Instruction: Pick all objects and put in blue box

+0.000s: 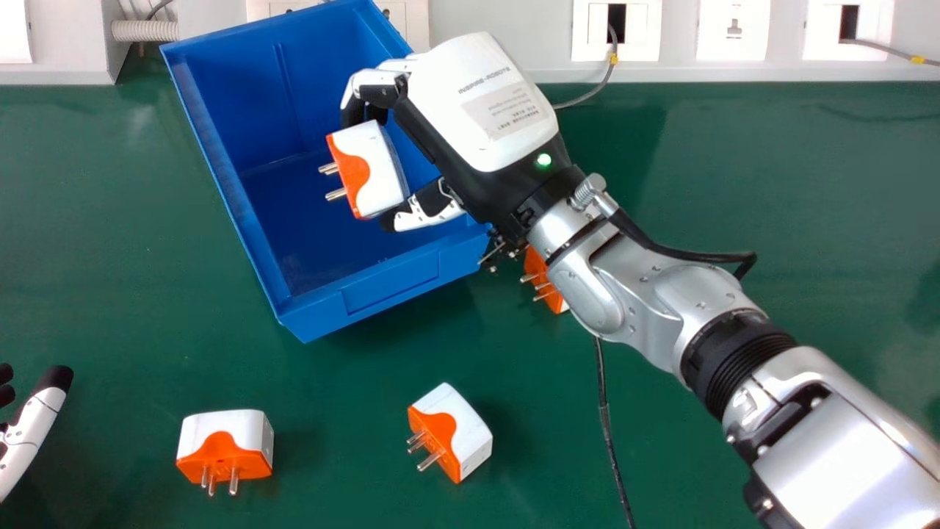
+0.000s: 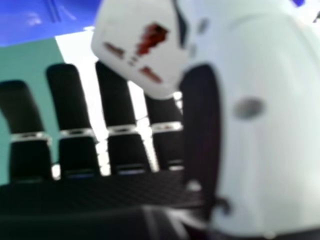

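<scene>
Adapter (image 1: pixel 376 167), white and orange, is pinched between the fingers and thumb of the right hand (image 1: pixel 481 106), over the inside of the blue box (image 1: pixel 389 286). Its long axis runs from fingers to thumb, prongs pointing away from the palm. Head view gives these prongs; right hand view gives the white back with dark red marks. Left hand (image 1: pixel 33 433), at the head view's left edge, is farther off; it is empty. Opening the right hand should suffice, though prongs might catch.
</scene>
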`<act>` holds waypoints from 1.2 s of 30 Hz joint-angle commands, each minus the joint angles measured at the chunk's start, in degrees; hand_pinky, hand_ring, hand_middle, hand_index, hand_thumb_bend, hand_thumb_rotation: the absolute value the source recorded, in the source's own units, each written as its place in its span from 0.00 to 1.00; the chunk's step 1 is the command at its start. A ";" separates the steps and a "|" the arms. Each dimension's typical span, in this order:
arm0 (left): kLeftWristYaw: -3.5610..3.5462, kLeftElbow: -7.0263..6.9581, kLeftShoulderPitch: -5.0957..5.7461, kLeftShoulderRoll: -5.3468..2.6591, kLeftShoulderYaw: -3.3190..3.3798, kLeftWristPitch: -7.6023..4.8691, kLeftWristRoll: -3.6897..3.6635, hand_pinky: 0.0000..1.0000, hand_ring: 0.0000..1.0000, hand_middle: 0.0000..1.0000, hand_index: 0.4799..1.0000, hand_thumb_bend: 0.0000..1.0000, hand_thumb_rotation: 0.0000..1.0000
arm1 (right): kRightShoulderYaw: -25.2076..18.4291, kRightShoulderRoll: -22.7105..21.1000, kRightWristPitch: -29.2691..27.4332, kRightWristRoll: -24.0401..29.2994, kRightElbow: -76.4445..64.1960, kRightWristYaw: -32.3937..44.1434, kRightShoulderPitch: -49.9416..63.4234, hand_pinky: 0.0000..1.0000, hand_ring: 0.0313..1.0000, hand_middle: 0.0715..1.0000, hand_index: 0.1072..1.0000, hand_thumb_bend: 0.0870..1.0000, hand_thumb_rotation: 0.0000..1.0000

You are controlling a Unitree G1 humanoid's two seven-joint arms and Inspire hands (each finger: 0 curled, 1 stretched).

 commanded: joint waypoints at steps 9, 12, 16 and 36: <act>-0.05 2.61 2.34 -1.05 -0.86 3.94 1.19 0.67 0.72 0.72 0.50 0.85 0.33 | 0.50 2.69 2.24 1.28 3.08 -1.93 -5.77 0.35 0.46 0.48 0.46 0.45 0.00; 0.45 2.62 2.31 -1.14 -0.99 3.97 1.41 0.67 0.73 0.72 0.50 0.84 0.33 | 0.48 3.12 2.86 1.34 3.70 -3.09 -5.66 0.35 0.46 0.48 0.46 0.45 0.00; -0.10 2.63 2.25 -1.24 -0.84 3.94 1.07 0.67 0.73 0.72 0.50 0.84 0.33 | 1.82 3.67 7.07 -0.19 4.05 -5.36 -5.29 0.39 0.49 0.54 0.47 0.45 0.02; 0.18 2.47 2.56 -1.33 -0.96 3.55 1.26 0.67 0.73 0.72 0.51 0.84 0.34 | 3.30 4.71 13.22 1.20 1.90 -12.24 -3.59 0.95 1.00 1.00 0.92 0.88 0.08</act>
